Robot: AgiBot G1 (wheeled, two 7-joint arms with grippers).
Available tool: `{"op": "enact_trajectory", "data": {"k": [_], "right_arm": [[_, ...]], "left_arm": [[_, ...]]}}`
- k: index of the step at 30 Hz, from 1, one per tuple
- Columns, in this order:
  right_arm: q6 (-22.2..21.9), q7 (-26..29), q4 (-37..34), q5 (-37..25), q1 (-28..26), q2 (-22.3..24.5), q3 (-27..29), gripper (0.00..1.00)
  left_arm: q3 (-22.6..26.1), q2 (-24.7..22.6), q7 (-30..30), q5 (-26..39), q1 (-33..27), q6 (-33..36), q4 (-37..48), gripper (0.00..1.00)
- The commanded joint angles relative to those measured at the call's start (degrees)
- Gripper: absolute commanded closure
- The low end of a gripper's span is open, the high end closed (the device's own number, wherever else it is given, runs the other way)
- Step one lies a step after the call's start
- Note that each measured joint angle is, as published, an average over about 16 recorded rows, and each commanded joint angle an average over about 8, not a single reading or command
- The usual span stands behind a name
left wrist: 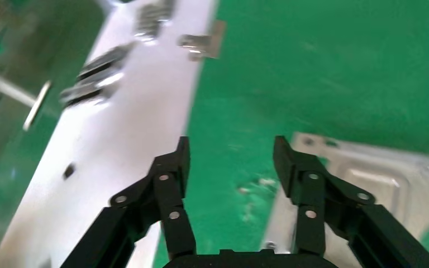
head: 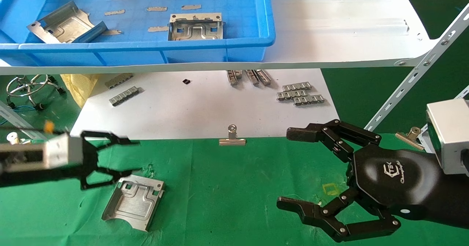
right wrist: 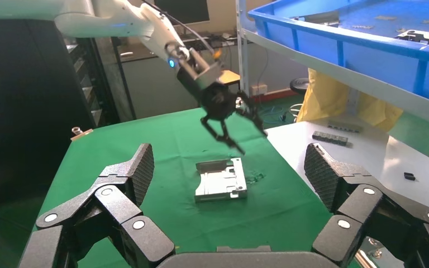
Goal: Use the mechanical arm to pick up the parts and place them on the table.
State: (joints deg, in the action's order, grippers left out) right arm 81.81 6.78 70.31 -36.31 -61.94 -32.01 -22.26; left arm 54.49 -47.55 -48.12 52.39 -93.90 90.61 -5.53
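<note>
One silver stamped part [head: 133, 202] lies flat on the green table cloth [head: 227, 187]. It also shows in the left wrist view [left wrist: 380, 178] and in the right wrist view [right wrist: 220, 181]. My left gripper [head: 135, 157] is open and empty, hovering just above that part's far edge. It shows in its own view [left wrist: 232, 153] and far off in the right wrist view [right wrist: 243, 131]. Two more parts lie in the blue tray, one at the left [head: 64, 24] and one near the middle [head: 196, 28]. My right gripper [head: 285, 168] is open and empty over the cloth at the right, as its wrist view [right wrist: 229, 162] shows.
The blue tray [head: 146, 50] stands on the white shelf [head: 329, 37], which overhangs the back. A slanted shelf strut [head: 414, 81] is at the right. The white sheet [head: 198, 106] carries ridged strips [head: 300, 94]. A binder clip [head: 232, 139] sits on its front edge.
</note>
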Motion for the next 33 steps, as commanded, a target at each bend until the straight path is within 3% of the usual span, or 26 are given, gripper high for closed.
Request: {"op": "enact_trajectory", "data": {"k": [1,6,17,33], "right_arm": [[0.0,0.0,0.0,0.0,0.0,0.0,0.0,0.0],[-0.01,0.0,-0.01,0.01,0.01,0.0,0.0,0.0],[-0.02,0.0,-0.01,0.01,0.01,0.0,0.01,0.0],[-0.02,0.0,-0.01,0.01,0.01,0.0,0.01,0.0]], "left_arm": [[-0.78,0.33,3.03,-1.53,0.26,0.08,0.97,0.0],[-1.57,0.42,6.81,-3.21,1.71,-0.07,2.15,0.0],[-2.2,0.59,7.57,-3.36,2.29,-0.23,0.93,0.0],[-11.21,3.55,20.31,-5.16,9.77,-1.4,-16.17,0.0]]}}
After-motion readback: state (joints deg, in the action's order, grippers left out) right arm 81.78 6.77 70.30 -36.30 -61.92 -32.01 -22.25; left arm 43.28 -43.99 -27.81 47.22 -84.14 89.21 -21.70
